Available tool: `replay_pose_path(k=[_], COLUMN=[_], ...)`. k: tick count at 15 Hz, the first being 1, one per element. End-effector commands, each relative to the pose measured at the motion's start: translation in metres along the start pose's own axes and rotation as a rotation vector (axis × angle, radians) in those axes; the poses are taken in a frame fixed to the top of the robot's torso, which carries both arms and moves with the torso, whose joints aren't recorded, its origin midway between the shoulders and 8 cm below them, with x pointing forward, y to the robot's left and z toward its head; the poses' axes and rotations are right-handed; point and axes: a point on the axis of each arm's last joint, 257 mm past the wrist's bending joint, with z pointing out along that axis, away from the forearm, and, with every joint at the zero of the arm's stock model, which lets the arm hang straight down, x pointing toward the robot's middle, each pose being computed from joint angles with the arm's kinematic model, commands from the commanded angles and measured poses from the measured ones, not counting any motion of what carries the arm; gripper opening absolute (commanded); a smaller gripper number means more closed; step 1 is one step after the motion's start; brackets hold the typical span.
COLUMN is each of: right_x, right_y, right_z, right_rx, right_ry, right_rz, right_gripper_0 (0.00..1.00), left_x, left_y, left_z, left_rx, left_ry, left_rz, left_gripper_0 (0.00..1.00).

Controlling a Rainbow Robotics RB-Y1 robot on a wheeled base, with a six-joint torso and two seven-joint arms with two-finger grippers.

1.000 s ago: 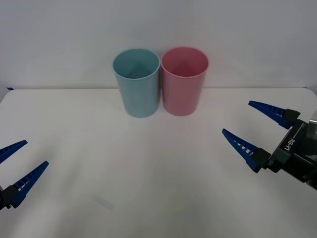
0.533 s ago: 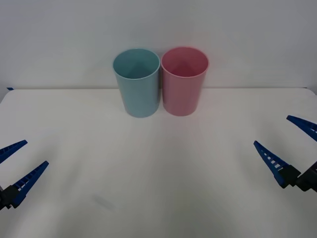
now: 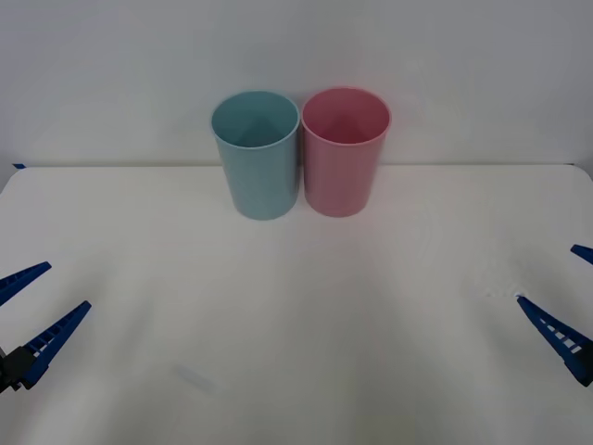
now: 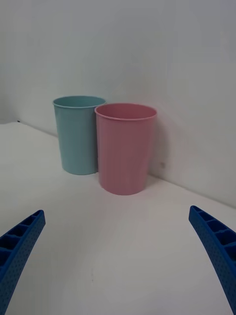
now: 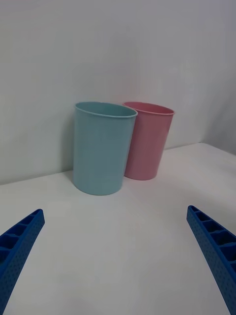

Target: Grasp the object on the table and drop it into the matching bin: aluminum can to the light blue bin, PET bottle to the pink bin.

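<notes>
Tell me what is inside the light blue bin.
From the front view, the light blue bin shows its open rim and upper inner wall, with nothing visible inside. Its bottom is hidden by the near wall, so a short item lying there cannot be ruled out.

The left gripper has two long blue fingers that get thin toward pointed tips. Each has little square holes along one side and tiny dots on the flat side. A black part sits at their base. The right gripper has the same blue pointed fingers
</notes>
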Motion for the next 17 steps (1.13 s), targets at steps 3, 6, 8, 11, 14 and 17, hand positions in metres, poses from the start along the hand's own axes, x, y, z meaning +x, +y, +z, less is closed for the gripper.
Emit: replay_pose_path(k=[3, 6, 8, 11, 14, 17], right_x=[0.016, 0.025, 0.03, 0.033, 0.034, 0.035], right_y=[-0.017, -0.028, -0.031, -0.03, -0.026, -0.026], right_z=[-0.027, -0.044, -0.05, -0.053, -0.051, -0.052], right_rx=[-0.049, -0.046, -0.033, -0.022, -0.031, -0.03], right_ry=[0.024, 0.035, 0.042, 0.039, 0.037, 0.038], right_rz=[0.001, 0.009, 0.019, 0.039, 0.053, 0.054], right_gripper_0=[1.0, 1.0, 1.0, 1.0, 1.0, 1.0], left_x=[0.0, 0.0, 0.0, 0.0, 0.0, 0.0], left_y=[0.0, 0.0, 0.0, 0.0, 0.0, 0.0], left_z=[0.0, 0.0, 0.0, 0.0, 0.0, 0.0], left_rx=[0.0, 0.0, 0.0, 0.0, 0.0, 0.0], left_ry=[0.0, 0.0, 0.0, 0.0, 0.0, 0.0], left_rz=[0.0, 0.0, 0.0, 0.0, 0.0, 0.0], left_gripper_0=[1.0, 1.0, 1.0, 1.0, 1.0, 1.0])
